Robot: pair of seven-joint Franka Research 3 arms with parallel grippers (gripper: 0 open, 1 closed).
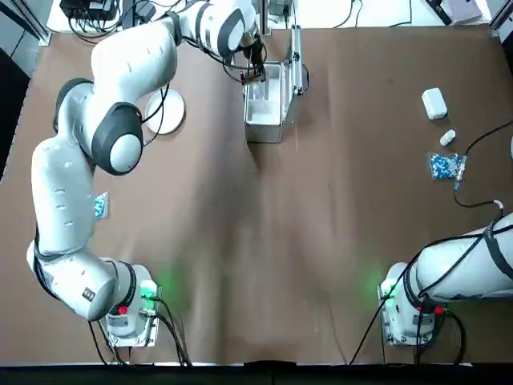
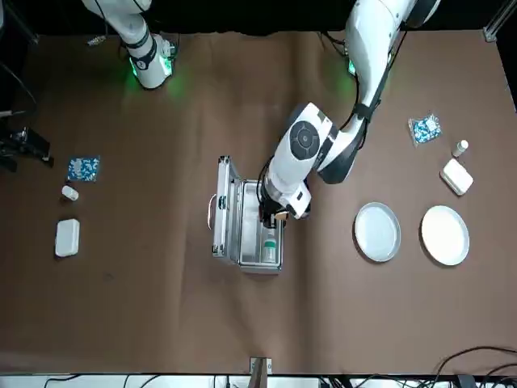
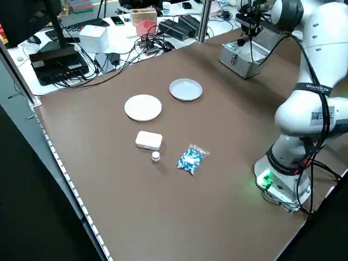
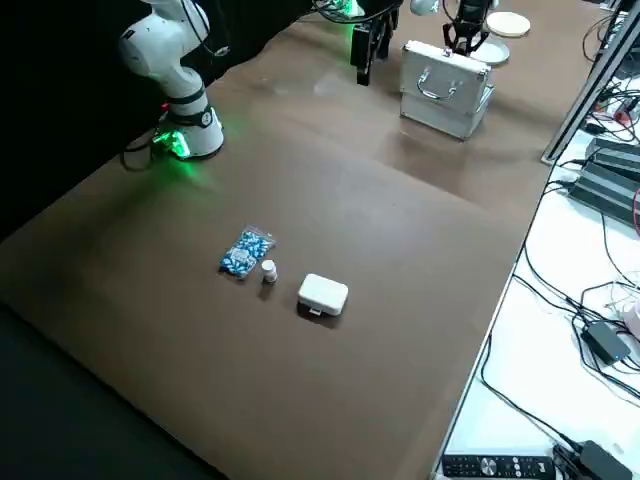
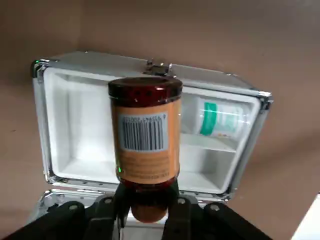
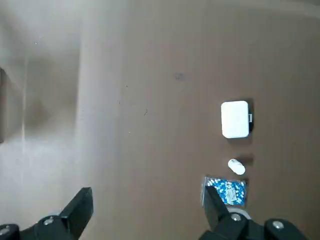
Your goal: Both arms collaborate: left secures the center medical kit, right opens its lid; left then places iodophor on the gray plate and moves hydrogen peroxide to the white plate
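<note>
Around the medical kit spreads a brown table surface, faintly creased, with soft shadows. The kit is open, its lid standing upright on the robot's right, the curved handle outward. Within lies the hydrogen peroxide, on its side in a compartment.

Directly above the kit, the left gripper pinches the iodophor by its cap, the bottle clear of the box. The right gripper hovers over the table on the kit's right, fingers spread around nothing.

To the kit's left sit the gray plate and, farther out, the white plate, both bare. Still on that side but closer to the robot are a white case, a small white bottle and a blue-and-white packet. Well off to the kit's right, a similar trio rests: another case, another little bottle and another packet.

Beyond the kit, past the table's far edge, runs a white desk strewn with cables, black adapters, a monitor and a keyboard.
</note>
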